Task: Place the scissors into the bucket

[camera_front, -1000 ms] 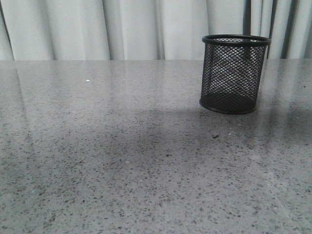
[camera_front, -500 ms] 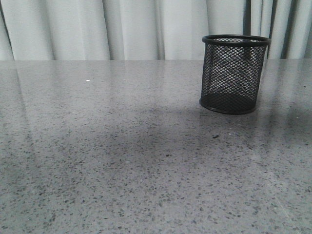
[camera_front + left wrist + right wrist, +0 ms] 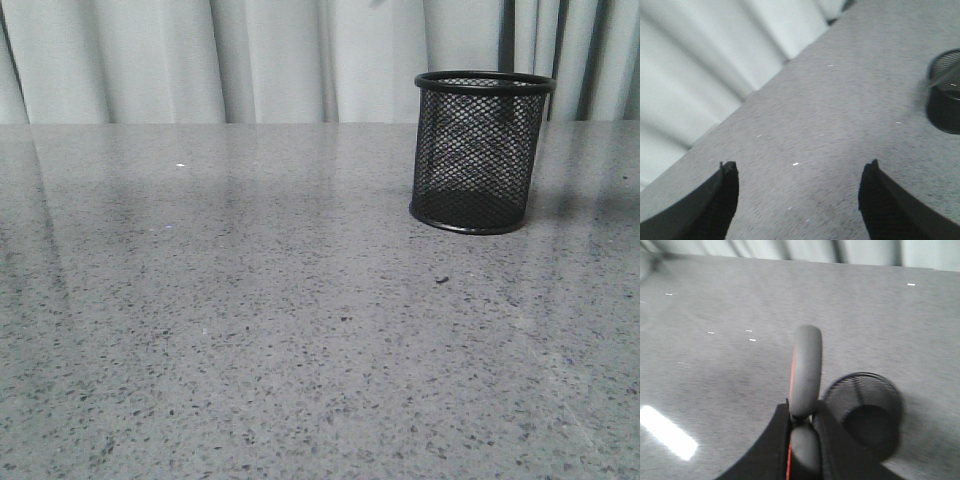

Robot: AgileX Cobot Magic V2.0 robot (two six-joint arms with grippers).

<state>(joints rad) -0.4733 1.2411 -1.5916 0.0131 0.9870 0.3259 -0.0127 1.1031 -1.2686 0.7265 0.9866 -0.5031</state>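
The bucket (image 3: 480, 150), a black wire-mesh cup, stands upright on the grey table at the right. No gripper shows in the front view. In the right wrist view my right gripper (image 3: 802, 412) is shut on the scissors (image 3: 806, 365). It grips their dark grey, orange-lined handles edge-on, above the table and just beside the bucket's open mouth (image 3: 865, 412). The blades are hidden. My left gripper (image 3: 800, 172) is open and empty above bare table, with the bucket (image 3: 946, 105) off to one side. A thin pale streak crosses the bucket's rim there.
The grey speckled table (image 3: 250, 300) runs back to pale curtains (image 3: 280, 60). A small dark speck (image 3: 441, 279) lies in front of the bucket.
The broad shadow across the middle of the table has faded away. The bucket has not moved.
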